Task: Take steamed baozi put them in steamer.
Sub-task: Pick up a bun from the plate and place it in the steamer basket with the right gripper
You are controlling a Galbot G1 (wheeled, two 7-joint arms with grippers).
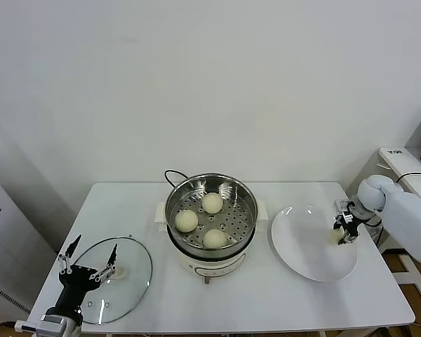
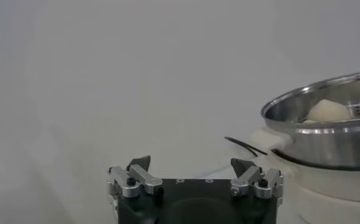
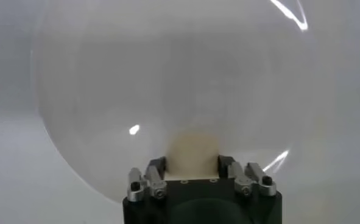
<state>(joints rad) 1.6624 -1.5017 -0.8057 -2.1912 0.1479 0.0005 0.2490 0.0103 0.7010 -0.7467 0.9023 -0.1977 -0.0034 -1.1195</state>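
Right wrist view: my right gripper (image 3: 192, 165) fingers pinch the last bun (image 3: 193, 149) on the plate (image 1: 302, 260), right tabletop edge. Soft dough, risk squashing. Left gripper (image 1: 89, 264) open, idle.

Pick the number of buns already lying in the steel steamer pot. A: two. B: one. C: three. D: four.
C: three buns lie on the perforated floor of the steamer pot, while a fourth bun sits on the white plate between the right pincer's fingers.

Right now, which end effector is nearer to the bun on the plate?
Right. The right end effector has its fingers on either side of the bun; the left end effector hovers over the lid, beyond the steamer.
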